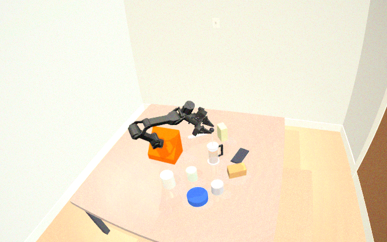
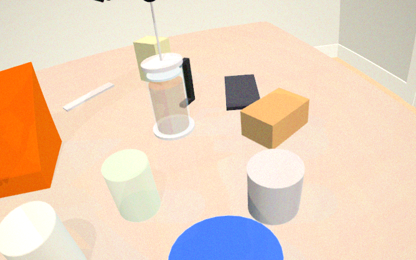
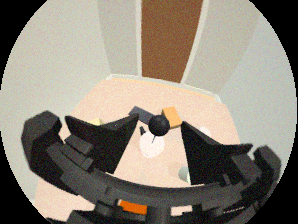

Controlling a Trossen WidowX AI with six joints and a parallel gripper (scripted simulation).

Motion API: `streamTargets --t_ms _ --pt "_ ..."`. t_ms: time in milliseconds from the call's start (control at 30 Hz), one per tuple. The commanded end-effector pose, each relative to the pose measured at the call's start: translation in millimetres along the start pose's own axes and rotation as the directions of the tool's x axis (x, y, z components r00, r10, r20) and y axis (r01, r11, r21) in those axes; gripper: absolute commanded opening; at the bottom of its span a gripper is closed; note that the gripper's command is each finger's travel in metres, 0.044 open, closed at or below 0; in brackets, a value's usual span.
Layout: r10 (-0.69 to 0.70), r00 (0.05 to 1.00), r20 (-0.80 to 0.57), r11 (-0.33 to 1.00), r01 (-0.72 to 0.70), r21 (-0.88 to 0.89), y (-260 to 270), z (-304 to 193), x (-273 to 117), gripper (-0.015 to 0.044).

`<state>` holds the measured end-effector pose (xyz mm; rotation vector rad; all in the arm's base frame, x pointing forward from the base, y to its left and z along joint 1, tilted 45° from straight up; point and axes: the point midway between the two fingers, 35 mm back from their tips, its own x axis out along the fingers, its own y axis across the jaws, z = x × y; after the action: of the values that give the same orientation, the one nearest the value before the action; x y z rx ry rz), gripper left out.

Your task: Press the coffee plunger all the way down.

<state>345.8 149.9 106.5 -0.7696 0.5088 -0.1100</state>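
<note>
hand (image 3: 158, 137) part open, flanking plunger knob (image 3: 158, 124)

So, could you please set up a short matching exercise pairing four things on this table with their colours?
Things:
1. flat disc
2. press handle
3. large block under the arm
4. box beside the dark slab

Colours:
a. tan
b. blue
c. black
d. orange

Pairs: 1-b, 2-c, 3-d, 4-a

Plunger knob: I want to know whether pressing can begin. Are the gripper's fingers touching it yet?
Apart. In the wrist view the plunger knob sits between the fingers with pale table showing on both sides; the gripper has not clamped it.
</note>
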Motion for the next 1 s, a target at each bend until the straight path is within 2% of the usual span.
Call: streamTargets --t_ms 0,100,967 --pt "0.003 1.000 -0.002 1.000 -0.003 -0.007 0.8 -1.5 0.5 0.0204" --pt "0.003 1.000 -0.002 1.000 -0.003 -0.007 0.8 -1.5 0.5 0.0125" --pt "0.005 1.000 -0.005 1.000 -0.005 -0.006 3.5 -19.6 15.9 0.0123"
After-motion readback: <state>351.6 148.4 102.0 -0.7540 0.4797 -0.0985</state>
